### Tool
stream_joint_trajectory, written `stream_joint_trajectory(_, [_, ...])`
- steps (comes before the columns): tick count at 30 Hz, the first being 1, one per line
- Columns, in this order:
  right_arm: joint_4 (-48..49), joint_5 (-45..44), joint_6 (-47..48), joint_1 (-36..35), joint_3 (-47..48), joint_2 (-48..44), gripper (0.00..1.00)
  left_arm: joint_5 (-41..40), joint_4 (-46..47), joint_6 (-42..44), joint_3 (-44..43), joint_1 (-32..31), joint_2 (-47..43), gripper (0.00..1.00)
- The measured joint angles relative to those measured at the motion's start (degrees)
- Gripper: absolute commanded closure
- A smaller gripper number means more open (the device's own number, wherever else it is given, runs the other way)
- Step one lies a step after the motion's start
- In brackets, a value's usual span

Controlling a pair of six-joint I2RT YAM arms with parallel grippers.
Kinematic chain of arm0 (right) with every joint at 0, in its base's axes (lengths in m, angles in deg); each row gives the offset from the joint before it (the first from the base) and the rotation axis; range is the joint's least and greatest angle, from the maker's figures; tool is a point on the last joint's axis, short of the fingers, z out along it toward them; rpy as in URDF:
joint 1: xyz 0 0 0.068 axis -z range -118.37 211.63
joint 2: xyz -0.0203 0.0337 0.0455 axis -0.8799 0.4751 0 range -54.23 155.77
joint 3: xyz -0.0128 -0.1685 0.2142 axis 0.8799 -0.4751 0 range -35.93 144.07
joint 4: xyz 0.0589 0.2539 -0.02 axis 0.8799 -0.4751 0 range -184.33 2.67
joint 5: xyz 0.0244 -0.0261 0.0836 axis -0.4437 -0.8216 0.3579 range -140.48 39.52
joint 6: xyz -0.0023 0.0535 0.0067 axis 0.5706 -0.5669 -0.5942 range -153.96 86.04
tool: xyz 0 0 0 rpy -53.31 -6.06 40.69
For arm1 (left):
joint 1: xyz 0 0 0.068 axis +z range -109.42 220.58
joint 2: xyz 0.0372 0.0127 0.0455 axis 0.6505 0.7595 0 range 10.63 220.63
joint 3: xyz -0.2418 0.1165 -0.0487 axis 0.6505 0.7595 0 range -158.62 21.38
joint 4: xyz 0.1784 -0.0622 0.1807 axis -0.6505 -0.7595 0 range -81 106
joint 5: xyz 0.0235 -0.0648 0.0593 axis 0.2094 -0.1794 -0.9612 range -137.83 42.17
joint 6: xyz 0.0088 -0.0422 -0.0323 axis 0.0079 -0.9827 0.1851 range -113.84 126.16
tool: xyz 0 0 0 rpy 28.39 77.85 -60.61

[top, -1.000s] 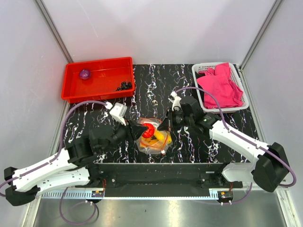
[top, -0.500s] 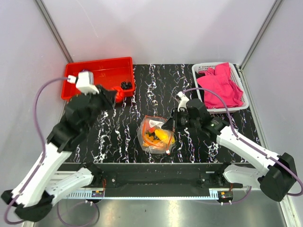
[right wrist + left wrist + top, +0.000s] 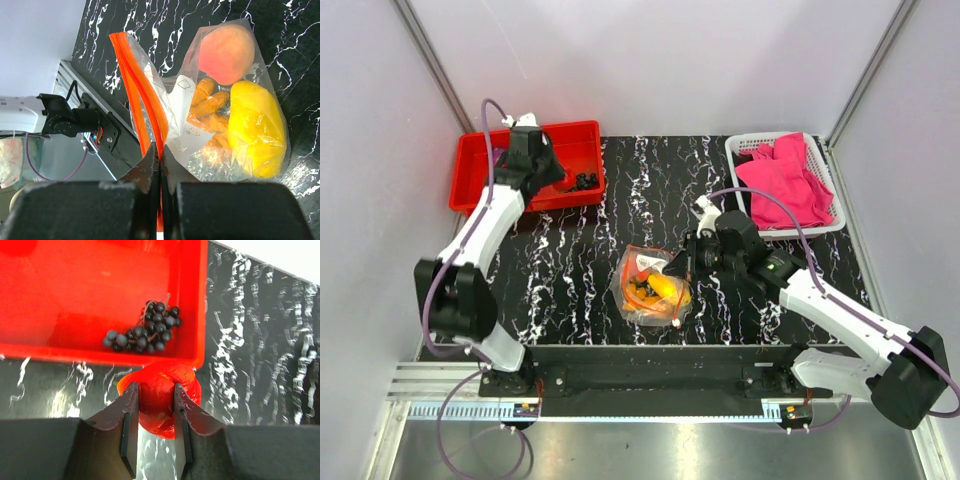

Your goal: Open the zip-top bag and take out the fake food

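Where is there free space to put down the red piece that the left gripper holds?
Free: the red tray floor left of the dark grape cluster; the marbled table between tray and white basket; the table left of the zip-top bag. Crowded: around the bag, where the right gripper pinches its strip; the pink cloth fills the basket.
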Motion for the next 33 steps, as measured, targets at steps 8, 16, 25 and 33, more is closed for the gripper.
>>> stream_joint_trajectory(8, [0.0, 2.1, 0.8, 0.0, 0.0, 1.7, 1.0, 5.4, 0.7, 1.9, -13.8, 3.2, 18.1, 0.98])
stream_joint_trajectory(16, [0.0, 4.1, 1.8, 0.0, 0.0, 3.0, 1.0, 10.7, 1.3, 1.8, -17.2, 4.5, 27.6, 0.52])
stream_joint_trajectory(25, [-0.5, 5.0, 2.1, 0.0, 0.1, 3.0, 1.0, 12.8, 1.8, 2.9, -14.7, 4.5, 26.1, 0.07])
stream_joint_trajectory(33, [-0.7, 5.0, 2.1, 0.0, 0.2, 3.0, 1.0, 16.2, 0.7, 3.0, -3.7, 4.2, 8.8, 0.16])
